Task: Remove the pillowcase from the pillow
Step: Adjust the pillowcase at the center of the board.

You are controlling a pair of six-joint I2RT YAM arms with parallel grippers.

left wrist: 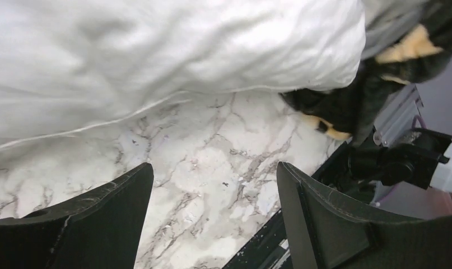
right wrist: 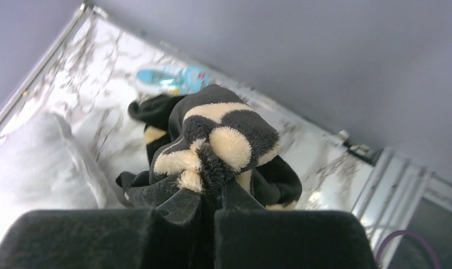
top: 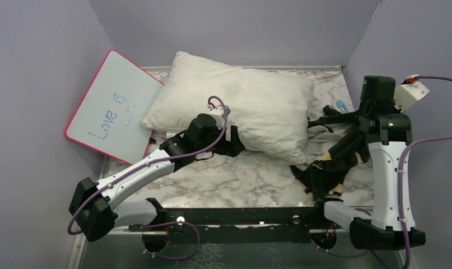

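The plump off-white pillow [top: 240,106] lies bare across the back of the marble table; it also fills the top of the left wrist view [left wrist: 156,50]. The black pillowcase [top: 320,171] with tan motifs sits bunched at the pillow's right end, off the cushion. My right gripper [right wrist: 212,199] is shut on a fold of that pillowcase [right wrist: 223,134] and holds it above the table. My left gripper [left wrist: 215,165] stands open over bare marble just in front of the pillow's near edge, nothing between its fingers. The pillowcase [left wrist: 352,106] shows beyond the pillow's corner.
A pink-rimmed whiteboard [top: 114,106] leans at the back left beside the pillow. A small blue object [top: 340,105] lies near the back right wall. Grey walls close in three sides. A black rail [top: 240,216] runs along the front edge.
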